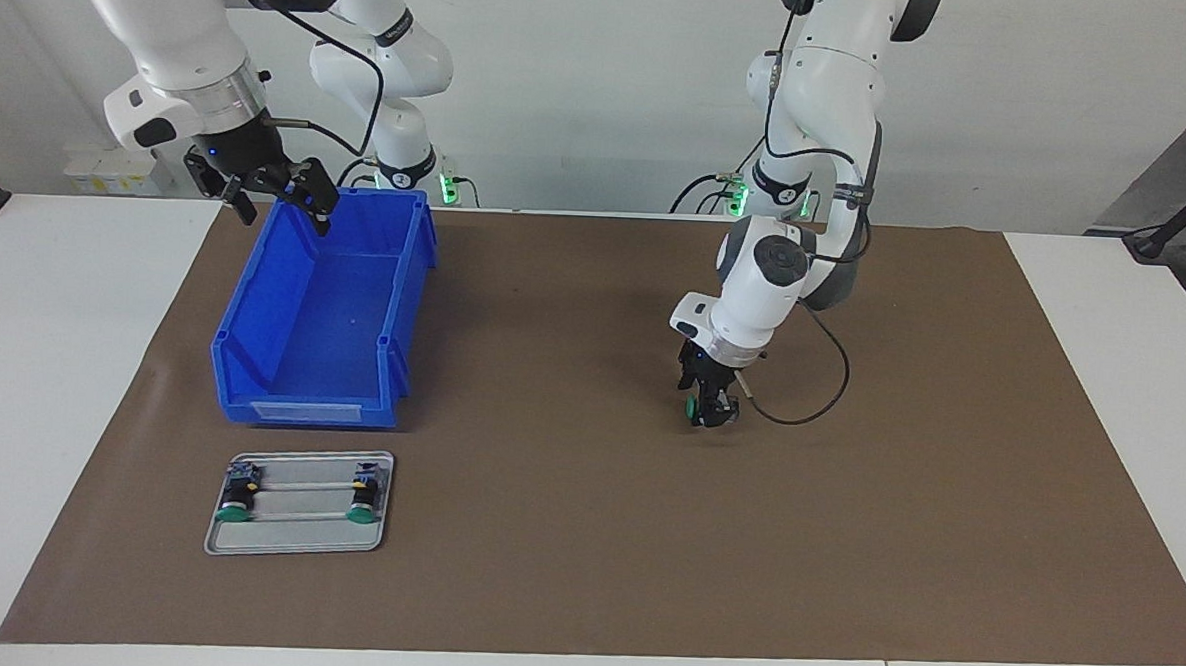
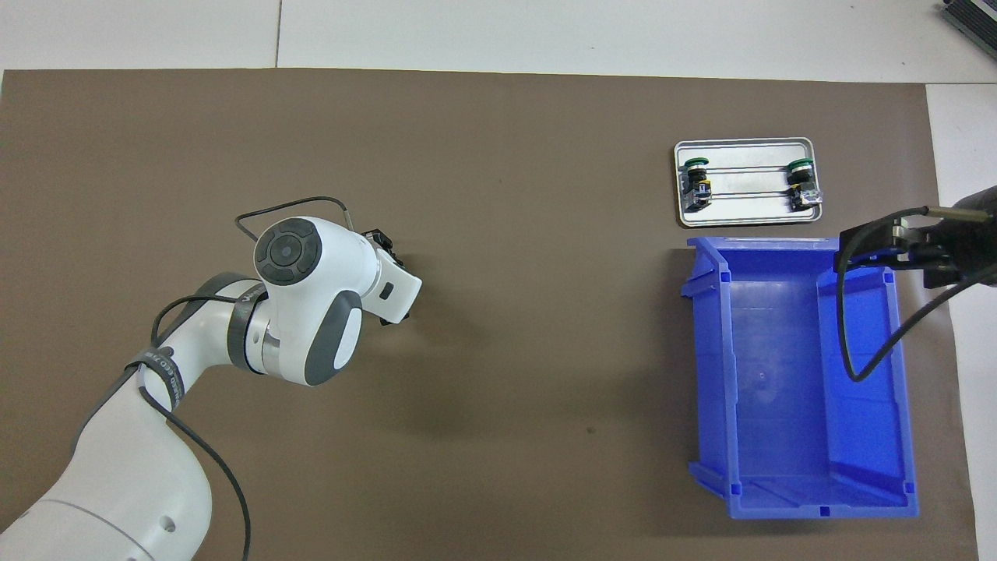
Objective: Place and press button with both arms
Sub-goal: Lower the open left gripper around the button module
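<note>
Right gripper point(image 1: 281, 197), fingers spread, hangs over glossy blue plastic bin point(image 1: 282, 359). Left gripper point(image 1: 712, 410) down at the matte brown mat point(image 1: 584, 533), fingers around the round green-capped button point(image 1: 693, 408); firm pinch unclear. Farthest: flat metal tray point(image 1: 299, 540), two identical buttons.

White table point(image 1: 71, 370) bears brown mat point(image 1: 584, 533), blue bin point(image 1: 324, 311), tray point(image 1: 296, 535).

White wall point(image 1: 604, 83), brown-matted table point(image 1: 563, 572)
</note>
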{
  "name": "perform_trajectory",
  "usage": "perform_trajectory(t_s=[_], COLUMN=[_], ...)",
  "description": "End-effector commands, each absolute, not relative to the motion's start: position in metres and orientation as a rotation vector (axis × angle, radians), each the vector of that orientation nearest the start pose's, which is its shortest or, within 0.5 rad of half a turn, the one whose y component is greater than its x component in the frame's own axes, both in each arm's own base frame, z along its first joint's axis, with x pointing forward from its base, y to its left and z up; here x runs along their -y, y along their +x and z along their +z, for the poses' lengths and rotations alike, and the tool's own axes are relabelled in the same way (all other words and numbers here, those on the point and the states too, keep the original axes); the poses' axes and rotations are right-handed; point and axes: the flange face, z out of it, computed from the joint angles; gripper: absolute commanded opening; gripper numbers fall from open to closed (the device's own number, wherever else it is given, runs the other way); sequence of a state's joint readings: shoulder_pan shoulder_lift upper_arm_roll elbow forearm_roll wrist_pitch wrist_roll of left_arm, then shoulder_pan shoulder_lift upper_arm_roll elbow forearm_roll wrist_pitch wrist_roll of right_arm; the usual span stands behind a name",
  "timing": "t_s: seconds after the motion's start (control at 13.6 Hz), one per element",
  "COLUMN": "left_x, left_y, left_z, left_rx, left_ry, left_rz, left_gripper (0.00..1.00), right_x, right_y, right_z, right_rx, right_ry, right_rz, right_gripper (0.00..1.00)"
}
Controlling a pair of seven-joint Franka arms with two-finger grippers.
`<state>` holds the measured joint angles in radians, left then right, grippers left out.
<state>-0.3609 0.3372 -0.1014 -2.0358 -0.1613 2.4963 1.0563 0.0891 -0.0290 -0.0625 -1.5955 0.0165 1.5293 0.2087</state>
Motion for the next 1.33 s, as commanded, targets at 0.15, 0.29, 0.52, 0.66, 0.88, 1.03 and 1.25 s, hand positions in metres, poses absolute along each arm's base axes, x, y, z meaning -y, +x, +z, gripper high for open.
perform_trajectory(t_s=[0.15,0.29,0.52,0.66,0.88,1.03,1.25], left_x=[0.268,0.267,0.264,0.258,0.255,0.243,0.226], left_y=[0.540,0.543,0.547,0.551,0.558,0.564,0.568], left_z=[0.282,0.284,0.286,0.289,0.302,0.308,0.314], left_rx=[-2.048,-2.045,-2.040,-2.029,-2.008,-1.955,-1.921], left_ry=[-2.485,-2.485,-2.486,-2.491,-2.506,-2.582,-2.695], left_rz=[-0.256,-0.264,-0.274,-0.283,-0.321,-0.350,-0.390], left_gripper=[0.23,0.13,0.01,0.00,0.00,0.00,0.00], right_x=[-0.008,-0.010,-0.018,-0.018,-0.017,-0.017,-0.017], right_y=[0.535,0.534,0.534,0.534,0.534,0.534,0.534], right_z=[0.626,0.626,0.627,0.627,0.627,0.627,0.627], right_rx=[-0.275,-0.268,-0.246,-0.246,-0.248,-0.248,-0.248], right_ry=[-3.097,-3.096,-3.095,-3.095,-3.095,-3.095,-3.095], right_rz=[0.055,0.063,0.061,0.061,0.061,0.061,0.061], right_gripper=[1.00,1.00,1.00,1.00,1.00,1.00,1.00])
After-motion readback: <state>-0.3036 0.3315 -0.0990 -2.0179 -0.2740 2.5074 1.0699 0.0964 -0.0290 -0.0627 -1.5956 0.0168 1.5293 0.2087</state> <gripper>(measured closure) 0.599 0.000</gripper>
